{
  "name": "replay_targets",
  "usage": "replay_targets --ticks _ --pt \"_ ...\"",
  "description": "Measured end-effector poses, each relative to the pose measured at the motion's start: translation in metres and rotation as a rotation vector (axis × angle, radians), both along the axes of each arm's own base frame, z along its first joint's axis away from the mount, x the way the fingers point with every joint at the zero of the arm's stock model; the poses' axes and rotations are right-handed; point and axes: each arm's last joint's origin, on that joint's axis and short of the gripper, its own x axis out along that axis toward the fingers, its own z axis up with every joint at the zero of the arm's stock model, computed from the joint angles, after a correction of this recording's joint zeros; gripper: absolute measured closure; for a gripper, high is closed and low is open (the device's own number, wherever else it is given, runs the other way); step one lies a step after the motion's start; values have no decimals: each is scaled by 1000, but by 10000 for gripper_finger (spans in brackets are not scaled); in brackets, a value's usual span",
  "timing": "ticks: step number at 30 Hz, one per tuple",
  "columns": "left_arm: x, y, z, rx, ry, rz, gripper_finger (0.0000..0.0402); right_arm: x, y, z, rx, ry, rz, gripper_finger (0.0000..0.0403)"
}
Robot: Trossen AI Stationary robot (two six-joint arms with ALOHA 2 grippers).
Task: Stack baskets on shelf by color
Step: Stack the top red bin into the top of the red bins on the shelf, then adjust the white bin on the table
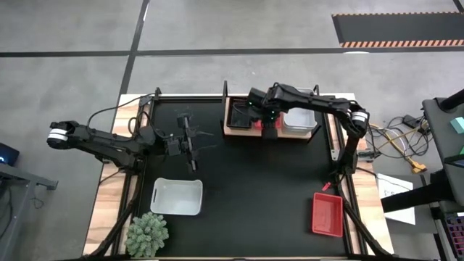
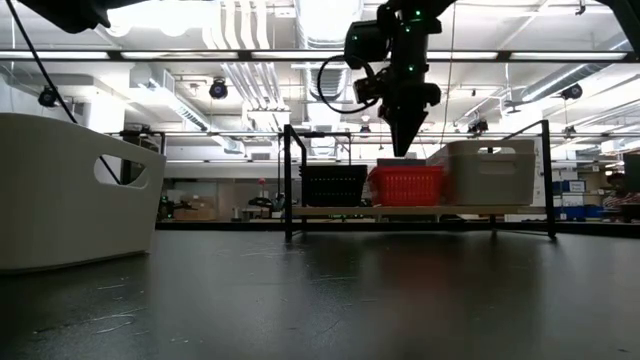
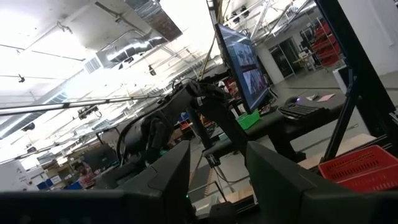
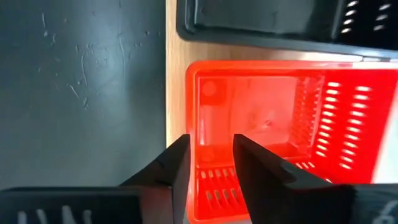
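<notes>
Baskets of three colours stand side by side on the shelf (image 1: 270, 133), which is a light wooden board with thin black rods at the far edge of the desk (image 1: 246, 188). In the low view the black basket (image 2: 334, 185) is at one end, the red basket (image 2: 407, 185) is in the middle and the white basket (image 2: 488, 171) is at the other end; each seems to touch its neighbour. The red one is shallow, with rows of narrow slots in its walls and a smooth bottom, as the right wrist view shows clearly. The white one is taller and has a handle hole in its side.

The right gripper (image 2: 404, 143) hangs just above the red basket on the shelf, pointing down. Its fingers (image 4: 176, 167) are parted a little and they grasp nothing.

Two more baskets are on the desk: a white one (image 1: 177, 196) near the front left, beside a spiky green plant (image 1: 148, 233), and a red one (image 1: 327, 214) near the front right corner.

The left gripper (image 1: 191, 144) waits above the left part of the desk, well apart from the shelf. Its fingers (image 3: 166, 177) are also released, with a gap between them.
</notes>
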Motion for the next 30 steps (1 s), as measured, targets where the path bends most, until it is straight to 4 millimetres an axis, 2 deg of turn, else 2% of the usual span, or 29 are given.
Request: replay_targets --ticks 5,8,12,17,22,30 --pt "0 0 0 0 0 0 259 1 0 10 -6 -26 -24 280" --pt "0 0 0 0 1 0 259 -2 8 20 20 -55 -50 287" --pt "0 0 0 0 2 0 259 -5 35 33 66 -188 12 310" --pt "0 0 0 0 1 -1 259 -12 79 37 47 -386 87 345" --pt "0 0 0 -1 -1 0 259 -26 113 31 53 -551 156 371" --pt "0 0 1 -2 -8 -1 259 -46 139 -1 66 -792 211 390"
